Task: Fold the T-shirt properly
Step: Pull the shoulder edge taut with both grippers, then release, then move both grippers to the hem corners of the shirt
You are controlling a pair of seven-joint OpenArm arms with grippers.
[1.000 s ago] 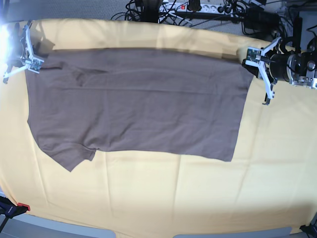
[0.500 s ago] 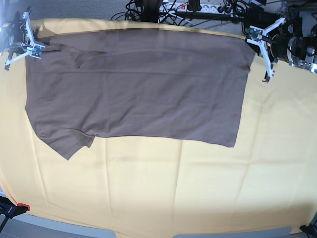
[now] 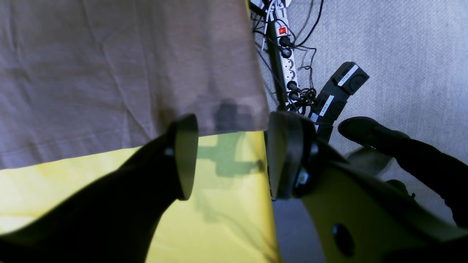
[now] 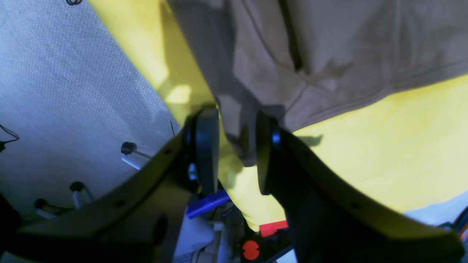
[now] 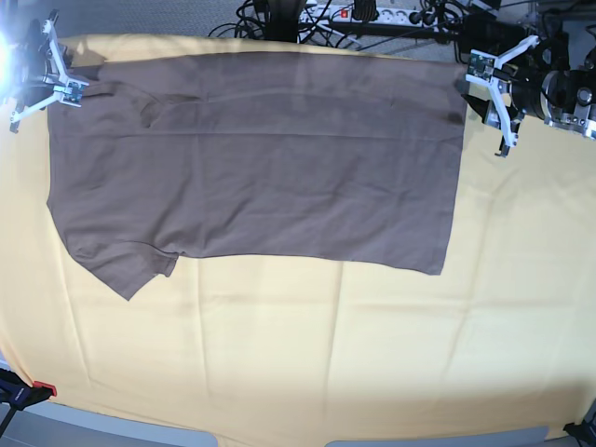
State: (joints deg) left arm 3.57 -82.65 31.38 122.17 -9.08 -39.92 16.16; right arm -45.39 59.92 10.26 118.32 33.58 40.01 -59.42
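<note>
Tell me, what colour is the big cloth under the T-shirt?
Pale yellow. The cloth shows best in the base view, spread under the brown T-shirt.

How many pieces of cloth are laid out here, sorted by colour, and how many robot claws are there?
Taupe cloth: 1, the T-shirt
Yellow cloth: 1, the yellow cloth beneath it
Robot claws: 2, the left gripper and the right gripper
Total: 4

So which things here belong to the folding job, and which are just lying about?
Job:
- plain taupe short-sleeved cotton T-shirt
- left gripper, jaws open
- right gripper

Lying about:
- large pale yellow cloth underneath
- white power strip and black cables
</note>
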